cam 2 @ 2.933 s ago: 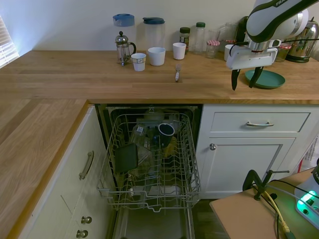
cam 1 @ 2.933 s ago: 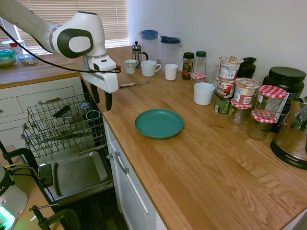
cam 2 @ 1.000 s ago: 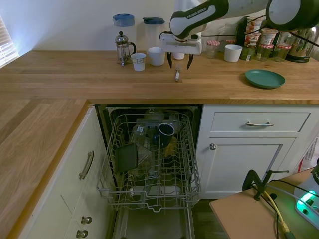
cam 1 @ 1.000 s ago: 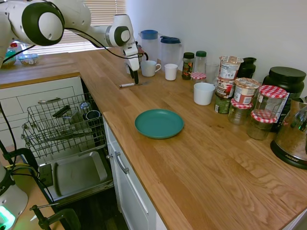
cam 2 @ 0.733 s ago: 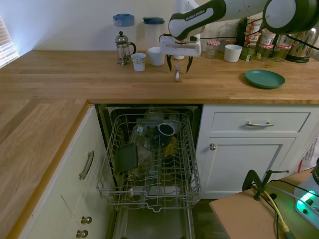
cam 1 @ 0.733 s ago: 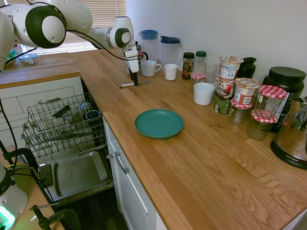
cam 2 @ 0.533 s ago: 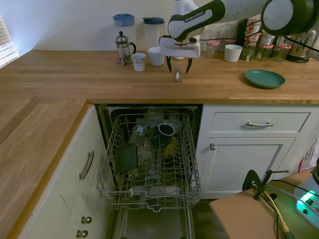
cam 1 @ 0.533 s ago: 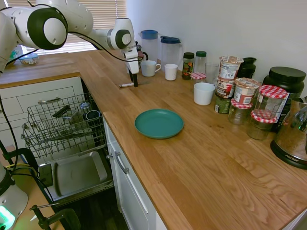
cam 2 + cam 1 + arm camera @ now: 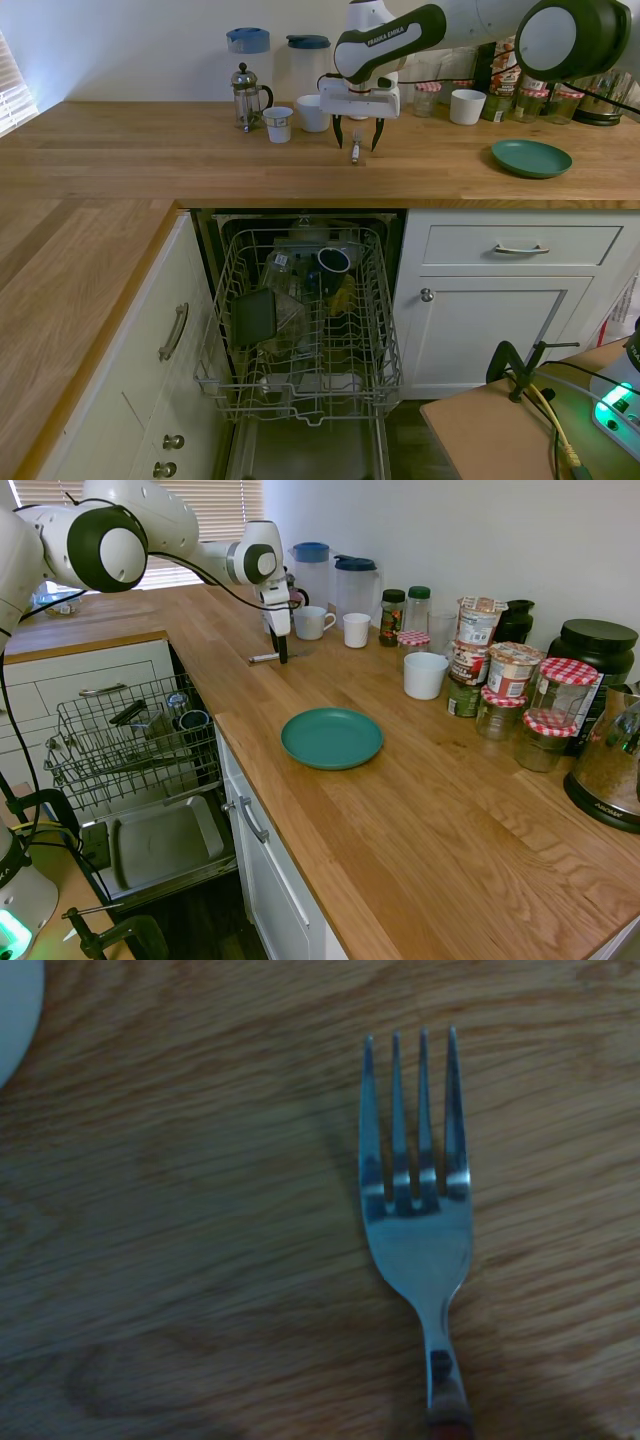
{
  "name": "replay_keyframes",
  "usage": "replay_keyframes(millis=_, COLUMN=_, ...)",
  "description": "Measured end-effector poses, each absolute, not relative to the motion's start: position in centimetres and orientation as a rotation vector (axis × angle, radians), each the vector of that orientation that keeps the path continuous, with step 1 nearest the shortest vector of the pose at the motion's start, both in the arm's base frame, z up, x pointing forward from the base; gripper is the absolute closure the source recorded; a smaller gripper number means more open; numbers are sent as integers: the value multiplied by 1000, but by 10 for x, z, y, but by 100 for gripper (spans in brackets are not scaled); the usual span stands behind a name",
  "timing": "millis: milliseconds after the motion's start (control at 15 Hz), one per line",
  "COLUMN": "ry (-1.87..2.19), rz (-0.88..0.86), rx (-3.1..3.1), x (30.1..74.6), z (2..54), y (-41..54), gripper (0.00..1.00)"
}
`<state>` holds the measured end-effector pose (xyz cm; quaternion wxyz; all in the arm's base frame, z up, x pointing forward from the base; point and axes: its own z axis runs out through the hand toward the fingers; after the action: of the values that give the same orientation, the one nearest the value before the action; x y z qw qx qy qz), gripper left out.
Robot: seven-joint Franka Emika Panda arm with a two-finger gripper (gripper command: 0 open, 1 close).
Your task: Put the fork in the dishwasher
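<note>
Fork (image 9: 418, 1230): slim silvery metal, four tines, narrow neck widening to a reddish handle start at the wrist view's bottom edge; bright glints across tine roots. Lying flat on wooden desk (image 9: 150, 160), seen small in second exterior view (image 9: 354, 150), handle end pale and pointing toward the desk's front edge.

Edges and room: bare wood on every side of fork in wrist view, only a white rim sliver in one corner. Behind jaws toward wall: white mug (image 9: 314, 112), small patterned cup (image 9: 278, 124), French press (image 9: 247, 97), second white cup (image 9: 360, 101), two blue-lidded jugs. Wide open desk between jaws and front edge. Teal plate (image 9: 531, 158) well apart along desk. Below the front edge, dishwasher (image 9: 305, 330) open, wire rack pulled out, holding a dark mug and other ware; door (image 9: 160, 845) dropped flat beneath it.

Jaws (image 9: 357, 134): spread apart, holding nothing, pointing down, tips hanging well above desk. Fork directly beneath, between the two fingers, tine end under the gap, handle running out toward front edge. No contact with fork visible. In first exterior view, jaws (image 9: 281, 650) edge-on, fork handle (image 9: 264, 658) poking out just beside tips on the dishwasher side.
</note>
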<state>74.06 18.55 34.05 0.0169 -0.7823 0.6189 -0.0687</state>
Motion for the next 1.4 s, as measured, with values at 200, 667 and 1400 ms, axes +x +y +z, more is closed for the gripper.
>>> replay_keyframes(millis=200, ry=1928, rz=-212, rx=-2427, x=742, z=341, y=183, gripper=100)
replay_keyframes(millis=667, ry=1944, rz=-192, rx=-2405, x=744, z=341, y=173, gripper=100)
replay_keyframes(millis=1400, ry=1926, rz=-131, rx=-2393, x=748, z=342, y=156, gripper=100)
